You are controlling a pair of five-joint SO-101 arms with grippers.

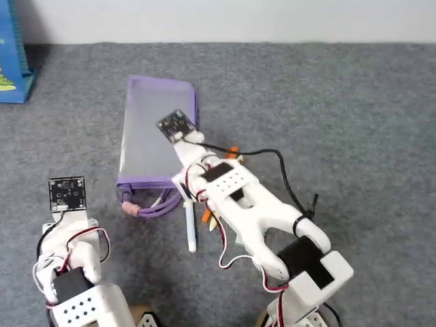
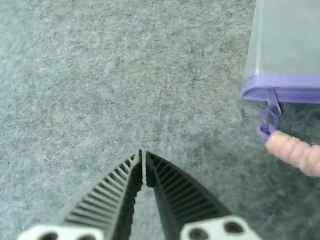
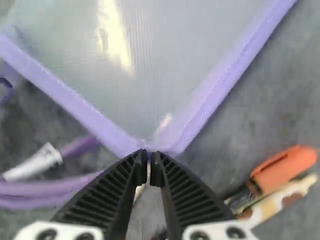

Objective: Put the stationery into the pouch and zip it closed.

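A purple mesh pouch (image 1: 158, 133) lies flat on the grey carpet, its wrist strap trailing at the near end beside a pink pull tab (image 1: 128, 208). My right gripper (image 3: 148, 156) is shut at the pouch's near corner (image 3: 150, 142) and seems to pinch it. A white pen (image 1: 190, 228) and an orange marker (image 3: 282, 165) with a beige pen (image 3: 280, 200) lie under that arm. My left gripper (image 2: 143, 156) is shut on nothing over bare carpet, left of the pouch (image 2: 285, 45) and the pull tab (image 2: 295, 152).
A blue box (image 1: 13, 54) stands at the far left by the wall. Open carpet (image 1: 354, 122) stretches to the right of the pouch and between the two arms.
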